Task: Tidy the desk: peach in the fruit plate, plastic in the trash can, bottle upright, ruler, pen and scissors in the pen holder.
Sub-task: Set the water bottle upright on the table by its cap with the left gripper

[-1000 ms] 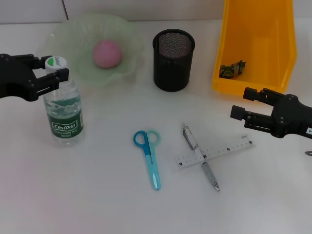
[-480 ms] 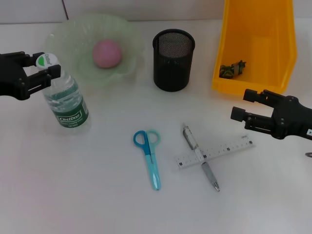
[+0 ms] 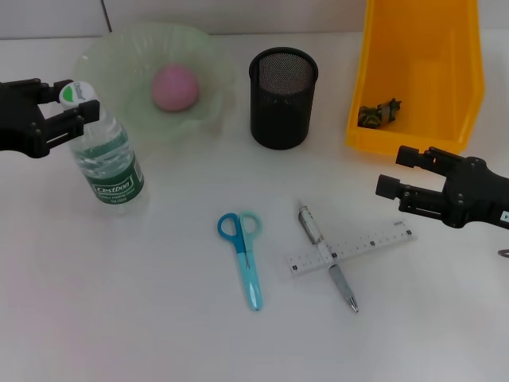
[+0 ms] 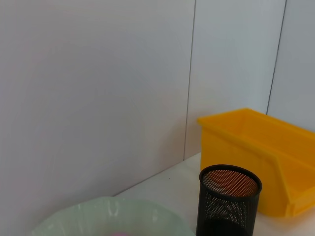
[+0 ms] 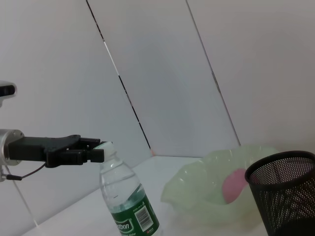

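- Peach (image 3: 175, 87) sits in fruit plate (image 3: 119, 56), plastic (image 3: 379, 112) in yellow trash can (image 3: 421, 72): I count both done.
- Left gripper (image 3: 70, 119) fingers pinch bottle (image 3: 107, 163) at the cap; bottle leans a bit, base on desk (image 3: 143, 318), so upright step looks nearly there, not released.
- Left to do: scissors (image 3: 244, 259), ruler (image 3: 352, 247), pen (image 3: 328, 255) lie mid-desk, pen across ruler; pen holder (image 3: 283, 97) looks empty.
- Right gripper (image 3: 390, 173) idle nr trash can, fingers spread.
- Label reads approx. "Cestbon".

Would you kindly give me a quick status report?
Left gripper shut on bottle cap, bottle tilted. Right gripper open, idle near trash can. Nothing obstructing.
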You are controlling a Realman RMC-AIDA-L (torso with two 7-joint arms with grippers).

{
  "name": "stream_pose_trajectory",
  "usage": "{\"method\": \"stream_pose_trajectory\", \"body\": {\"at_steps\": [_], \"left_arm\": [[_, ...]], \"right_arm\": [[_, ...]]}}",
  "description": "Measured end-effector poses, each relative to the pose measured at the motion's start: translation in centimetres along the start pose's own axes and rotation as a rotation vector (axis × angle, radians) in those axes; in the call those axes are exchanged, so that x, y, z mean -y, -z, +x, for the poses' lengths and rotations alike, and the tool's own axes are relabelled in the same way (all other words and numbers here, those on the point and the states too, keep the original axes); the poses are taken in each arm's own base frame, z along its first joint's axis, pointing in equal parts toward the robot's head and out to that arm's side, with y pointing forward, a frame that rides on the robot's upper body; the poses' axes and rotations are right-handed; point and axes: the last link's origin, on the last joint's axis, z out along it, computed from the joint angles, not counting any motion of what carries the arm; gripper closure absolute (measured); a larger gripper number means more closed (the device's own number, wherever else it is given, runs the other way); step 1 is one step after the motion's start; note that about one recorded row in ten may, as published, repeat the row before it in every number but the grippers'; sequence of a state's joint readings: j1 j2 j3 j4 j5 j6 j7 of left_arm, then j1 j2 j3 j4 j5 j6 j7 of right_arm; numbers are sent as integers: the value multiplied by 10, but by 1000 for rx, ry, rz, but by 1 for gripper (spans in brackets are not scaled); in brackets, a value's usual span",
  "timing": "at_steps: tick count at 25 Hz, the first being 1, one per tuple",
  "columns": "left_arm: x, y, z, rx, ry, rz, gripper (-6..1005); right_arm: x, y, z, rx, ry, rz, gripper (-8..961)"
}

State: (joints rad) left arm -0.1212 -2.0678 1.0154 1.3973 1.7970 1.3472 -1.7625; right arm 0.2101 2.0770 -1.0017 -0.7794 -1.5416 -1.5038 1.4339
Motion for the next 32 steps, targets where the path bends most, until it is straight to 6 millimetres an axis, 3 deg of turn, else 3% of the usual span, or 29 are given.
{"method": "stream_pose_trajectory", "body": {"at_steps": [19,22,27,28,32], "left_arm": [[3,3,7,-47,15,1,464],[3,5,9,-48,7,3,377],[1,25,30,-79,-37,34,251],[-5,36,45,-107,-53,44,239],[-26,47,64,-161,-113,17,194]], "right_arm": [[1,0,-3,2,9,3,154],[2,1,-4,5,11,6,154],[4,4,-9,14,10,19,154],[4,5,-9,16,10,20,154],[3,6,-11,15,21,18,154]]}}
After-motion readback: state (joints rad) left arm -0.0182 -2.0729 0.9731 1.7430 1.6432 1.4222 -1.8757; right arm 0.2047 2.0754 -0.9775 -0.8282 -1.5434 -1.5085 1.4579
